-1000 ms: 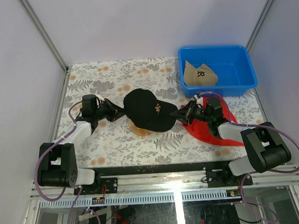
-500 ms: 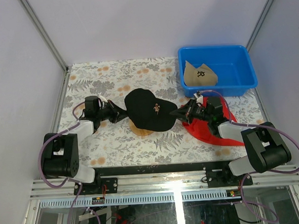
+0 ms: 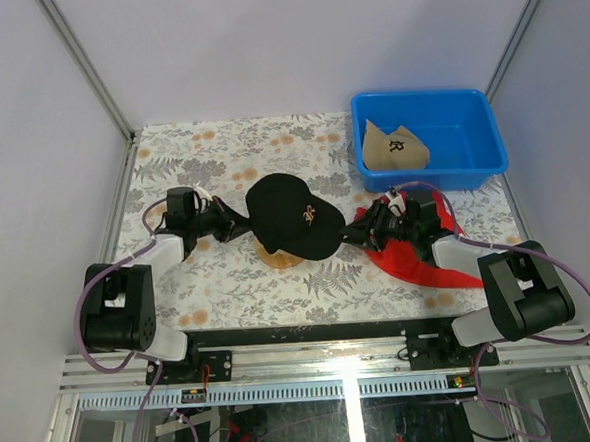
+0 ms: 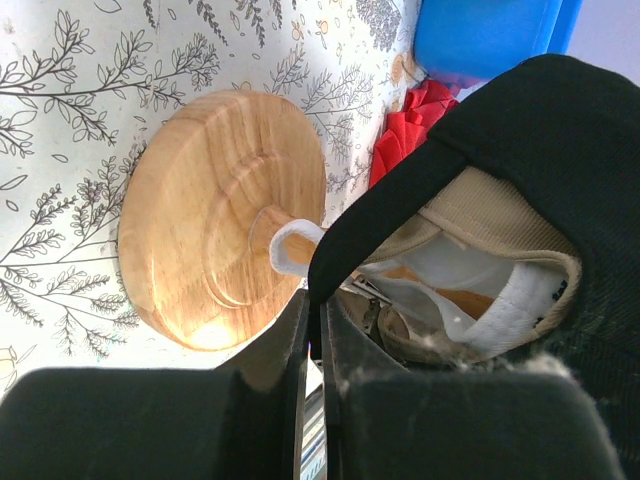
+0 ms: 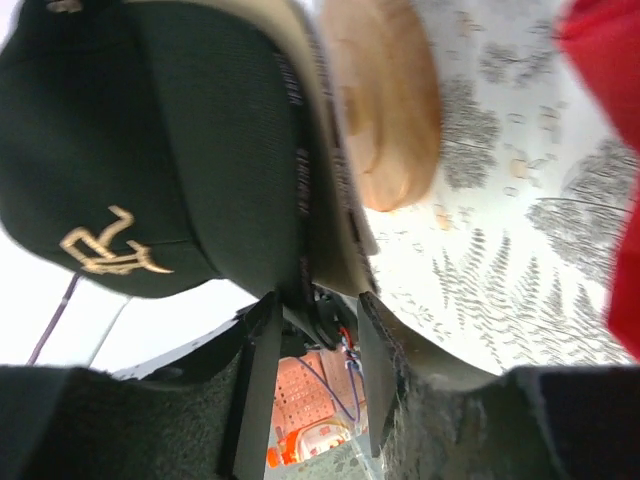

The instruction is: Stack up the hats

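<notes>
Cap (image 4: 560,150) in clamped left end effector (image 4: 312,312)

I'm running a lab test cell: white panels (image 3: 294,41) on aluminium framing (image 3: 85,65) box in my floral bench (image 3: 221,150), with loose cables (image 3: 177,429) at the frame's bottom.

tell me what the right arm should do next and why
Probably draw the right gripper straight back off the brim. Its jaws stand apart with the black cap's brim edge loose between them, and the cap already sits over the stand, so there seems nothing left for it to hold. The left gripper is shut on the back edge and could let go after.
</notes>
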